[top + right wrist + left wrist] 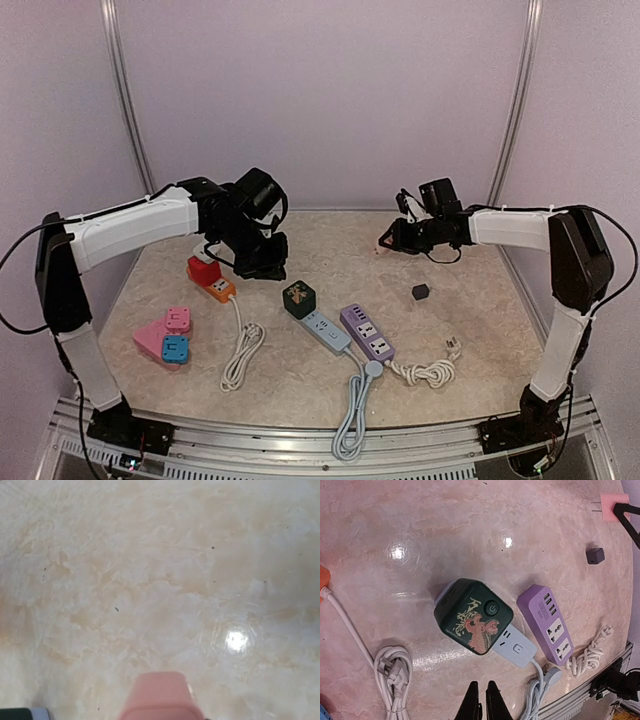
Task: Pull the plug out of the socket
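My right gripper (386,240) is shut on a pink plug (162,696) and holds it above the far right of the table, away from any socket. The left wrist view shows this plug (613,505) with its prongs bare. A dark green cube plug (299,298) with a dragon print sits in one end of a light blue power strip (328,332) at mid-table; both show in the left wrist view (472,615) (516,647). My left gripper (262,262) is shut and empty, above the table behind the green cube, fingertips (472,692) together.
A purple power strip (367,332) lies right of the blue one, with a coiled cord (430,372). A small black adapter (421,292) lies alone at right. An orange strip (220,288) holds a red plug (203,270). A pink strip (152,338) holds pink and blue plugs. A white cable (242,355) is coiled.
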